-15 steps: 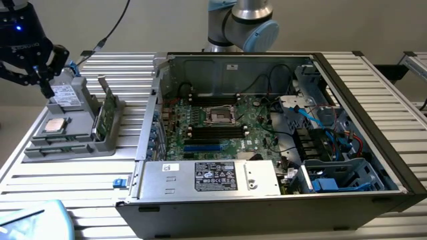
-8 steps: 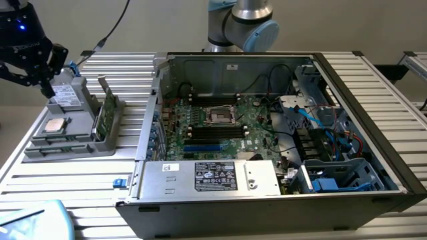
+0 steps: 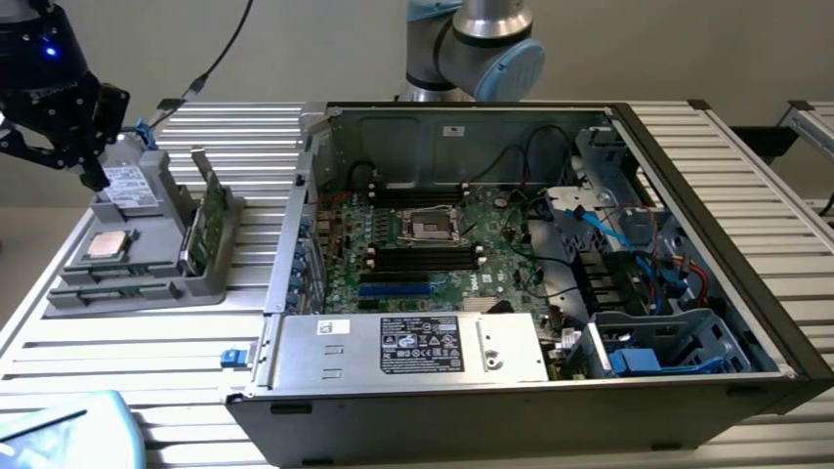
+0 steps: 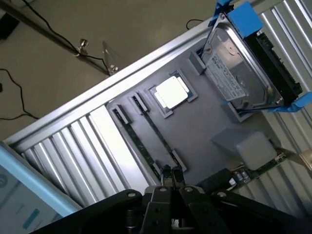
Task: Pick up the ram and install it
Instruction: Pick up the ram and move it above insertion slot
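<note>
The ram (image 3: 205, 221) is a thin green stick standing on edge in the grey parts tray (image 3: 156, 285), one of two along its front edge. In the wrist view the ram (image 4: 265, 164) shows between two small grey blocks of the tray (image 4: 204, 126). My black gripper (image 3: 94, 180) hangs over the tray's far corner at the exterior view's left, next to the drive and apart from the ram. The fingers (image 4: 165, 176) are pressed together with nothing between them.
The tray also holds a grey drive with a white label (image 3: 131, 186) in a blue bracket (image 4: 243, 14) and a square silver processor (image 3: 107, 246). The open computer case (image 3: 729, 244) with its motherboard (image 3: 431, 244) lies to the exterior view's right. A power supply box (image 3: 410, 347) sits at the case's front.
</note>
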Robot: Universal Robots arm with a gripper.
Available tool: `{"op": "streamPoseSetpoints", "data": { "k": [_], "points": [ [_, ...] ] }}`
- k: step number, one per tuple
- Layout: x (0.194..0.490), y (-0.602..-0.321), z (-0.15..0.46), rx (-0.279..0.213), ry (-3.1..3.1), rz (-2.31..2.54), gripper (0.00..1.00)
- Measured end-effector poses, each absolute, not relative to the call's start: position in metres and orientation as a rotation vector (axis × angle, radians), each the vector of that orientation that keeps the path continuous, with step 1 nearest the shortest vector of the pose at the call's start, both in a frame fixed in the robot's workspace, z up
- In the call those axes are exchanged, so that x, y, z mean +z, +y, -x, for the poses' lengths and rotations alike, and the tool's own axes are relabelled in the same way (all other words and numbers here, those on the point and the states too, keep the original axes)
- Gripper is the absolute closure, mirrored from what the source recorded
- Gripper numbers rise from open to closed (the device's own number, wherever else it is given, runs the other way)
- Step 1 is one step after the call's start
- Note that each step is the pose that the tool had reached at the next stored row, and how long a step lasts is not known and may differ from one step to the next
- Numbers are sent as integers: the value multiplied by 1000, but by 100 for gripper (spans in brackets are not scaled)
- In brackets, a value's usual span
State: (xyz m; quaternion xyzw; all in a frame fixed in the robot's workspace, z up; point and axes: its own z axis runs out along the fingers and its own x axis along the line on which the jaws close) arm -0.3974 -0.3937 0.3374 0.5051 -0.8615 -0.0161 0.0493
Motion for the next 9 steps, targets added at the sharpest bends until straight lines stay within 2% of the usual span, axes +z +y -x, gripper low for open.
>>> {"op": "streamPoseSetpoints", "data": {
  "k": [9],
  "points": [
    [337,-394,397,-38,-2488,-1748,89]
  ]
}}
